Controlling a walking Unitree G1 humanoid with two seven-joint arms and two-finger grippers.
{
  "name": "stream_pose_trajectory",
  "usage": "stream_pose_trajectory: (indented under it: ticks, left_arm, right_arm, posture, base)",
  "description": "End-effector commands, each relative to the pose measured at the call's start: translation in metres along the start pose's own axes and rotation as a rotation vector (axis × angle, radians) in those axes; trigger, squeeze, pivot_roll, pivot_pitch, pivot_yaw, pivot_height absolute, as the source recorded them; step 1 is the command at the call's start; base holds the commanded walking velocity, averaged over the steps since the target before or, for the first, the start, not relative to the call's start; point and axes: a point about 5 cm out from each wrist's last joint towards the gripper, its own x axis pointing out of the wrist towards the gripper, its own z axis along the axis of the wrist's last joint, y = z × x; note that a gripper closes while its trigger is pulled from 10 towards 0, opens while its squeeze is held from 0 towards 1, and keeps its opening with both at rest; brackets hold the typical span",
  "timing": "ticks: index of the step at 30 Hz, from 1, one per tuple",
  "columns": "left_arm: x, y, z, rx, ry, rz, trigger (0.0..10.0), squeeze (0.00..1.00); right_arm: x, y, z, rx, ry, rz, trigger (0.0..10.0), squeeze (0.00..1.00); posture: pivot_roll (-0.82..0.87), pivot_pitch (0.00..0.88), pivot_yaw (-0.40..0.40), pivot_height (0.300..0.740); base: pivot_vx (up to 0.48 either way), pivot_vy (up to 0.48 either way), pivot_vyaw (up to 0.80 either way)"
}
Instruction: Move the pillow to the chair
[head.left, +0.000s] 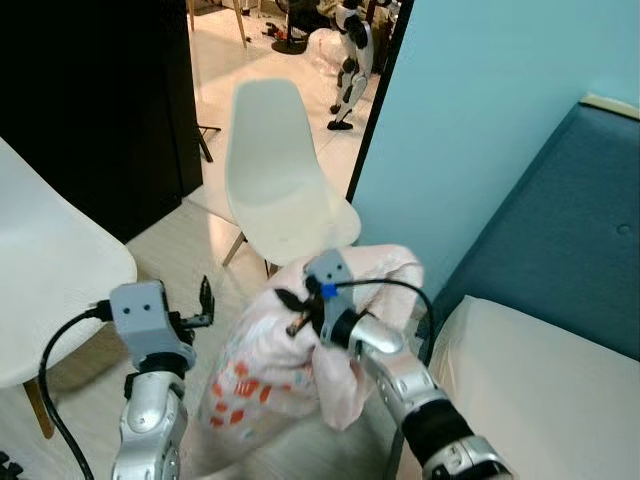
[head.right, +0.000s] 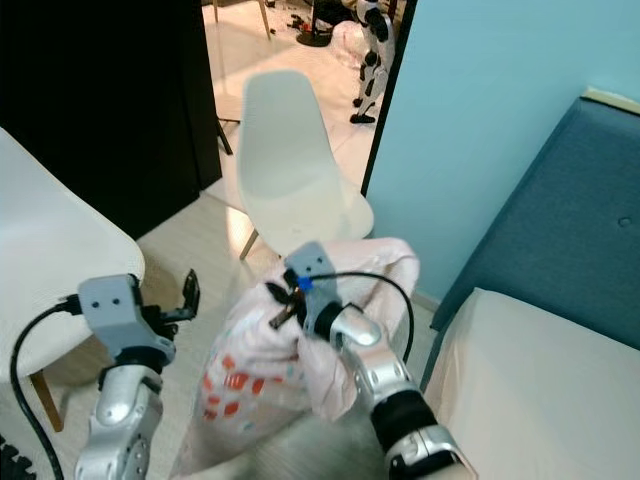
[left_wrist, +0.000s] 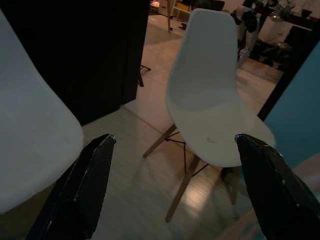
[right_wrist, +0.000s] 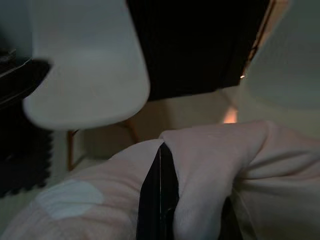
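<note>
Item, far left: a second white chair (head.left: 45, 290), seat edge only, on wooden legs over pale plank floor (head.left: 175, 250); not judged to be the goal, though this cannot be settled from the pictures. Item: left end effector (head.left: 203, 305), raised at the robot's left front, fingers spread wide apart with nothing between them; in the left wrist view the two black fingers (left_wrist: 80, 190) frame the chair ahead. Item, centre: white shell chair (head.left: 275, 180) on wooden legs, standing before a dark doorway, seat bare, nothing resting on it. Item: pillow (head.left: 285, 365), pale pink with orange-red print, hanging bunched and clear of the floor, just in front of and below the chair's seat edge, apparently not touching it. Item: right end effector (head.left: 300, 310), fingers pressed together on a gathered fold of the pillow's top; the right wrist view shows black fingers (right_wrist: 160, 195) sunk into pink fabric. Item, right: light blue wall (head.left: 480, 110); blue sofa (head.left: 570, 230) with a cream cushion (head.left: 540, 390), well apart from the pillow. Item, background: another robot (head.left: 352, 55) standing in the far room. Status, judged: pickup and most of the carry are done; remaining are closing the last gap to the seat, lifting the pillow over its front edge, setting it down and letting go.
</note>
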Motion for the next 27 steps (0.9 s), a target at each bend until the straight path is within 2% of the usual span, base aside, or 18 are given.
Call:
stream_pose_trajectory:
  ticks: [1,5,11,21,27]
  left_arm:
    - [0.0,-0.001,-0.001,-0.003,-0.002,-0.008,10.0,0.0]
    - [0.007,-0.003,0.006,0.0,-0.038,-0.025,10.0,0.0]
    - [0.012,-0.007,0.013,-0.004,-0.067,-0.047,10.0,0.0]
    - [0.012,-0.013,0.012,-0.01,-0.065,-0.068,10.0,0.0]
    - [0.012,-0.012,0.012,-0.007,-0.063,-0.066,10.0,0.0]
  right_arm:
    - [0.003,-0.007,0.019,-0.039,-0.101,-0.038,10.0,0.0]
    - [0.005,-0.016,0.027,-0.024,-0.13,-0.092,10.0,0.0]
    - [0.008,-0.018,0.032,-0.01,-0.161,-0.113,10.0,0.0]
    - [0.007,-0.029,0.034,-0.011,-0.168,-0.194,10.0,0.0]
    - [0.007,-0.031,0.035,-0.017,-0.173,-0.216,10.0,0.0]
  posture:
    - [0.03,0.033,-0.138,0.74]
    - [0.03,0.032,-0.136,0.74]
    - [0.03,0.038,-0.128,0.74]
    - [0.03,0.045,-0.119,0.74]
    - [0.03,0.046,-0.116,0.74]
  base:
    - [0.0,0.0,0.0]
    - [0.13,0.0,0.0]
    - [0.303,0.0,0.0]
    - [0.352,0.0,0.0]
    - [0.402,0.0,0.0]
